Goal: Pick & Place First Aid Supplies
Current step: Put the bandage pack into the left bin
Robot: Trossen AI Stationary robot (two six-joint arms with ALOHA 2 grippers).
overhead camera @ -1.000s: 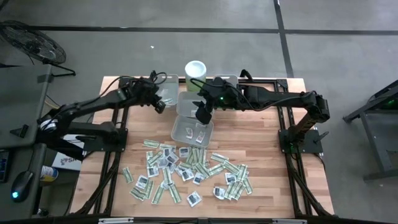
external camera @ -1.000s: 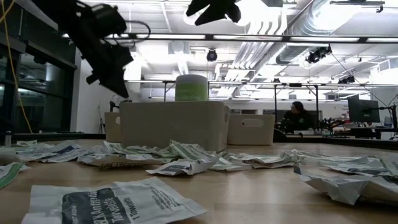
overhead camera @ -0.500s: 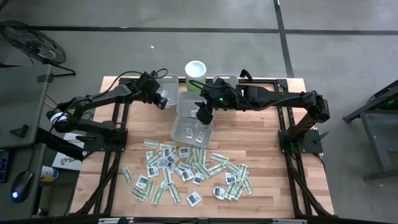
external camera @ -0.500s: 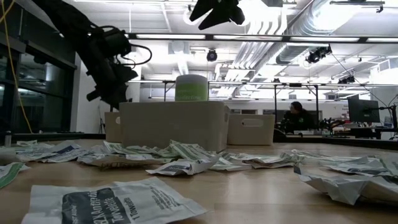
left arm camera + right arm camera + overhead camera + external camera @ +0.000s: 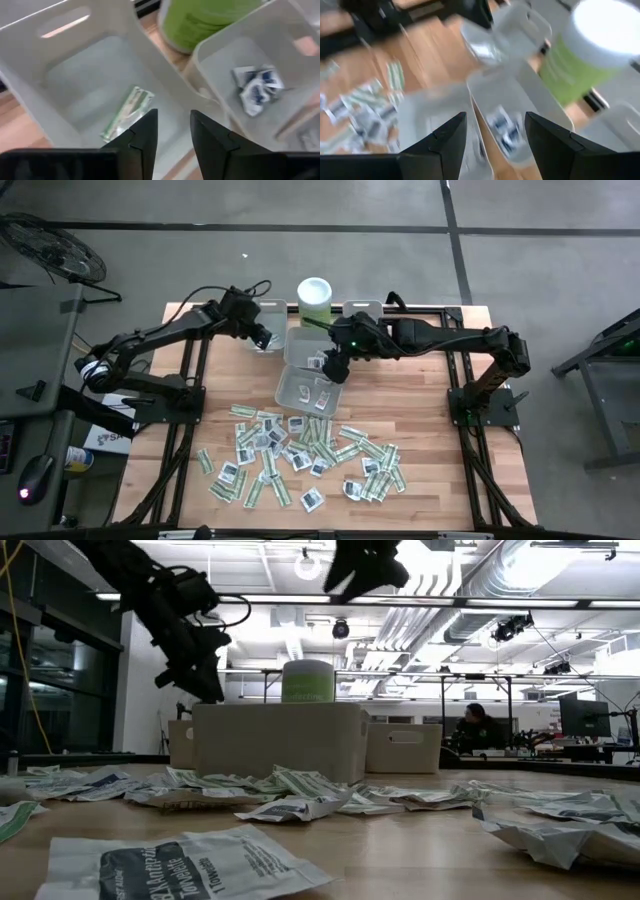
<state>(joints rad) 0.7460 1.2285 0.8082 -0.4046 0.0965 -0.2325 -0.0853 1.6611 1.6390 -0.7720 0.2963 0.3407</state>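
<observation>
High view: the wooden table (image 5: 420,390) has a big heap of first aid packets (image 5: 300,455) spread over its near half, green-white strips and little white squares all mixed up. At about 12 o'clock from the heap sit the grey bins. The front bin (image 5: 308,392) has a few packets lying in it. The middle bin (image 5: 305,348) is just behind that one, and the left bin (image 5: 268,325) is at about 10 o'clock from the middle bin. A green canister (image 5: 315,298) with a white lid stands at 12 o'clock from the middle bin, right beside the bins.

The left gripper (image 5: 262,337) hangs over the left bin. In the left wrist view its two dark fingers (image 5: 145,135) stand a little way apart with nothing between them (only a small gap), and one green-white strip (image 5: 127,112) lies flat on the floor of the bin below. The next bin over holds a few white squares (image 5: 257,87) with dark print.

The right gripper (image 5: 333,365) hangs over the near edge of the middle bin. In the right wrist view its fingers (image 5: 447,142) are spread wide and hold nothing, with a few packets in the bin under them
</observation>
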